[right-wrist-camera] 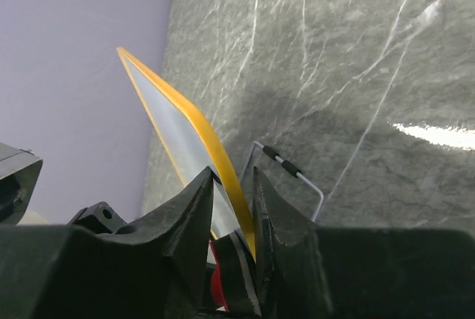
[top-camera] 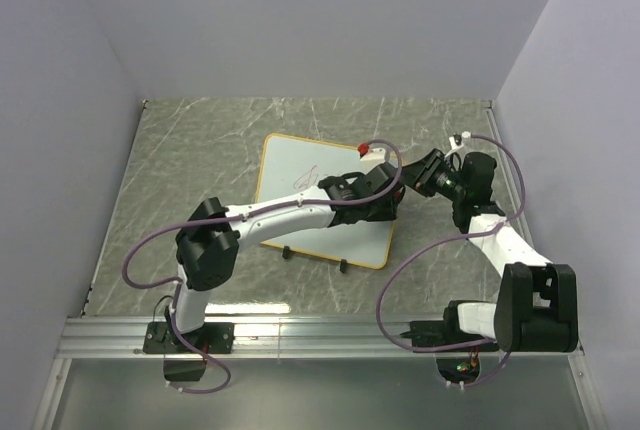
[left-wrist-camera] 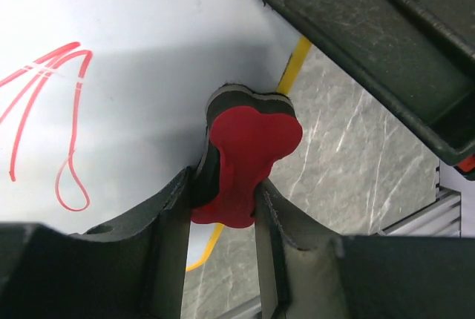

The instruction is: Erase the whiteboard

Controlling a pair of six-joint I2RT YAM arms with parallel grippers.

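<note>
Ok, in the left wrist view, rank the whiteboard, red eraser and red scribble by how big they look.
1. whiteboard, filling most of the left side.
2. red eraser and red scribble, tied: similar span, and the eraser, clamped in the left hand, sits nearer the camera.

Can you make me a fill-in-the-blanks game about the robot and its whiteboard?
The left gripper has its jaws shut on the red ___.
The scribble is coloured ___.
The right gripper has its jaws shut on the yellow rim of the ___.
Missing words: eraser, red, whiteboard.
</note>
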